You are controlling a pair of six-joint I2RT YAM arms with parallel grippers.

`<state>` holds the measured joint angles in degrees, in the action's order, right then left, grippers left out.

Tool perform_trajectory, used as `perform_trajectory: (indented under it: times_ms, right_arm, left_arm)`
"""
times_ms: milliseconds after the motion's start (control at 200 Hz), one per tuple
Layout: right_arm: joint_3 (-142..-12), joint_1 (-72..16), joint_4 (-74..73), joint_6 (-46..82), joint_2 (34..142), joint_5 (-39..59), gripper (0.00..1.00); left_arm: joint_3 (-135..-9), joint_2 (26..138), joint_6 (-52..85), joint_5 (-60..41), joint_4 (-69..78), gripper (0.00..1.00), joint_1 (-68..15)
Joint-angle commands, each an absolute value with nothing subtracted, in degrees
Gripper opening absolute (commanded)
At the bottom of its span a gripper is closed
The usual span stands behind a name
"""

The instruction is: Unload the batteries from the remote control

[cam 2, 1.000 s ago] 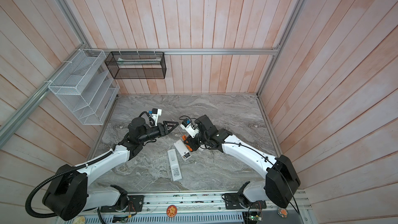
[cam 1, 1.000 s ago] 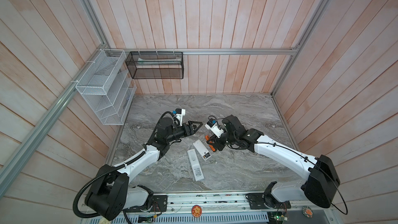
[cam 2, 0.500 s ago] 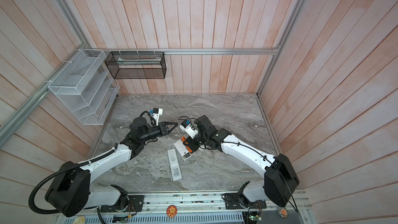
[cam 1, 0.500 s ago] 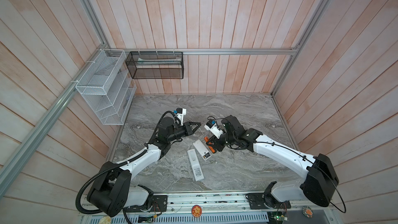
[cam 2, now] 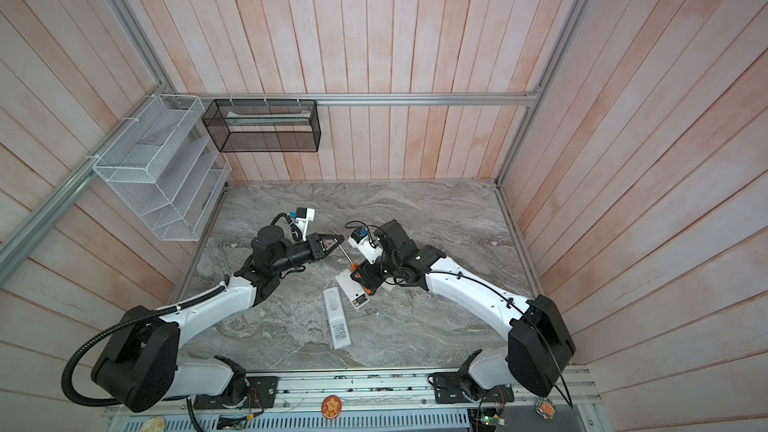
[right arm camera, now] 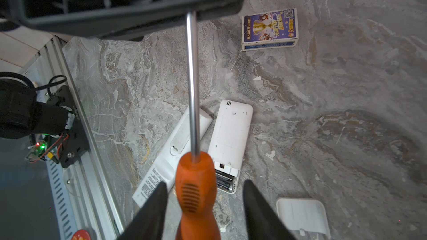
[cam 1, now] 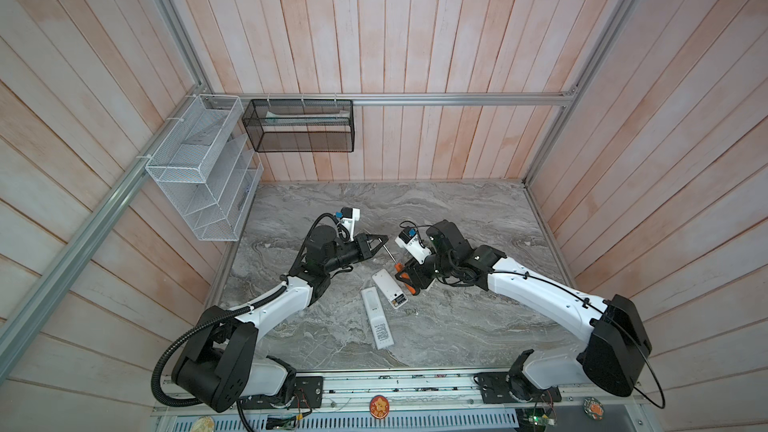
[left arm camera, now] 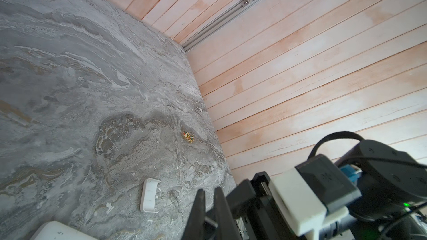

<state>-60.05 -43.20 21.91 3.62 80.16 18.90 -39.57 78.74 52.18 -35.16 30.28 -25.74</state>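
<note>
Just now the left gripper (cam 1: 383, 238) clamped shut on the bare tip of the screwdriver (right arm camera: 193, 84) shaft; a second ago it stood wide open. The right gripper (right arm camera: 205, 184) did the reverse: it let go, and its jaws stood spread with a gap on each side of the orange handle. My read: the tool was handed right to left, and no prying had been done yet. A longer remote (right arm camera: 171, 148) lay leftmost. Just right of it, the batteries (right arm camera: 223, 182) still sat in the open bay at the near end of the shorter remote (right arm camera: 231, 132). They were just near-left of the right gripper and untouched. The left gripper was farther off. A loose cover plate (right arm camera: 302, 215) lay close by.
</note>
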Motion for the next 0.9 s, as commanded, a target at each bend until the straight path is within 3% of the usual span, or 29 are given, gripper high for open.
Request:
perform_trajectory:
  times_ms: [0, 25, 230, 380, 445, 895]
  right_arm:
    - [-59.48, -40.90, 19.03, 8.29, 75.79, 15.01, 0.89]
    - [-58.60, -39.94, 17.92, 9.52, 74.58, 14.60, 0.98]
    - [-48.52, -25.73, 5.02, 27.39, 64.59, 24.79, 0.98]
    - [-43.98, -13.64, -5.52, 40.59, 66.54, 50.57, 0.97]
    - [-40.88, -14.14, -13.45, 45.56, 66.50, 56.23, 0.98]
    - [-37.08, -25.38, -30.67, 58.41, 64.36, 53.12, 0.97]
  left_arm:
    - [-40.14, 79.52, 53.82, -36.30, 34.58, 0.00, -25.84]
    - [-40.08, 79.65, 54.20, -36.30, 35.17, 0.00, -25.82]
    - [-39.96, 80.46, 58.45, -36.64, 41.21, 0.00, -25.50]
    - [-37.49, 80.54, 65.39, -36.69, 53.10, 0.00, -23.64]
    - [-36.11, 80.49, 68.84, -35.26, 59.49, 0.00, -22.67]
    - [-33.89, 79.82, 76.18, -30.60, 74.31, 0.00, -21.35]
